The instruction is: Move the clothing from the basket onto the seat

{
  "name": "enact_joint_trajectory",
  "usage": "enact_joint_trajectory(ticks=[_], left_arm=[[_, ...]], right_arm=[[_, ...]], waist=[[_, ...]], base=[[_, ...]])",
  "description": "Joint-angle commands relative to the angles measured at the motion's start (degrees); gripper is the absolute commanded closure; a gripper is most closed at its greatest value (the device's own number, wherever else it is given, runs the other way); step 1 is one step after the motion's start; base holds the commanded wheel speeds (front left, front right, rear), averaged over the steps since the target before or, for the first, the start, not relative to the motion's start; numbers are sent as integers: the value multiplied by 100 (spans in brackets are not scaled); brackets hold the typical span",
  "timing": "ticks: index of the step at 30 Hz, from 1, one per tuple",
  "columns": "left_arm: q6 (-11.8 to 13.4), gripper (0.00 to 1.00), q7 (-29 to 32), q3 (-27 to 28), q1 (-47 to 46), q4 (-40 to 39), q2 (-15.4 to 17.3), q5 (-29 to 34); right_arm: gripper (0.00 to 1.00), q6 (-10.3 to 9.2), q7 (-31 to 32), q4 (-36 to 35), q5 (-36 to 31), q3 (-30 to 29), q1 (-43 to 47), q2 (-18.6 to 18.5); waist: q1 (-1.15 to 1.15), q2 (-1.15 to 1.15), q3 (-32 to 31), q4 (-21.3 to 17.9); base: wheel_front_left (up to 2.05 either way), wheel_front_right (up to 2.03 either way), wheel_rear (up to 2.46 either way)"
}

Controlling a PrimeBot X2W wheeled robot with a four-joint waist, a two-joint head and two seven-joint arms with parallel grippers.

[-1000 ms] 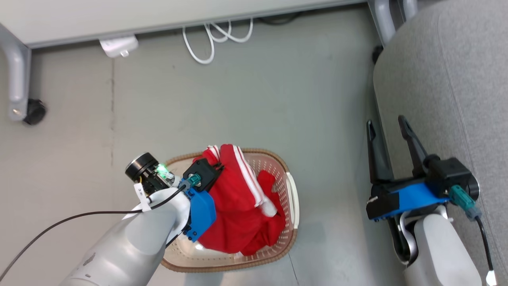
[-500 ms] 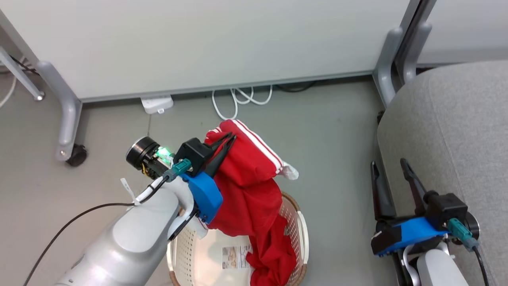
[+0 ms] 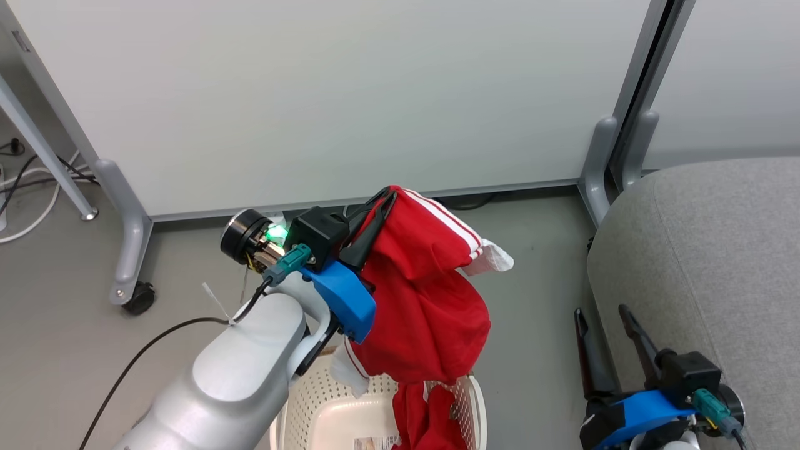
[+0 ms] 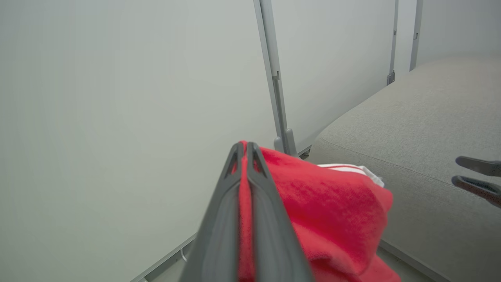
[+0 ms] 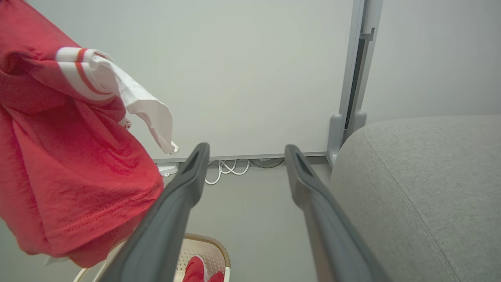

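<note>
My left gripper [image 3: 386, 195] is shut on a fold of the red clothing [image 3: 431, 300], held up above the basket [image 3: 306, 400]. The garment hangs from the closed fingers [image 4: 219, 219], with its white stripes and trim flopped to the right [image 5: 98, 74]. Its lower end hangs clear above the cream perforated basket, where more red fabric [image 3: 431, 419] lies. The grey seat [image 3: 706, 250] stands to the right, its broad top bare [image 4: 422, 129]. My right gripper [image 3: 600, 312] is open, fingers spread [image 5: 246, 148] with nothing between them, close beside the seat's left edge.
A white partition panel [image 3: 344, 94] on grey legs with a castor [image 3: 140, 299] stands just behind the basket. A grey post [image 3: 619, 156] rises between panel and seat. White cables [image 5: 227, 168] lie at the panel's foot, more cables [image 3: 31, 181] at far left.
My left gripper has risen, lifting the red garment up out of the basket. The head view has tilted up, showing more of the panel. The right gripper stays open.
</note>
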Motion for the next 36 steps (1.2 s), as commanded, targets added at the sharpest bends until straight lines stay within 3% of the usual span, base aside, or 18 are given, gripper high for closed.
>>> enact_joint_trajectory(ticks=[1,19,36], left_arm=[[45,100,-28,35,77,-46,6,-28],[202,100,55,-41,167,-393,93,-64],[229,100,146,-211,71,-669,11,-42]], right_arm=[[0,-4,-6,11,27,48,132,-10],[0,-4,-6,7,126,398,262,-9],[0,-4,-6,271,478,2175,-386,-11]], waist=[[1,0,-111,-5],[1,0,-210,48],[1,0,-46,301]], base=[[0,0,0],[0,0,0],[0,0,0]])
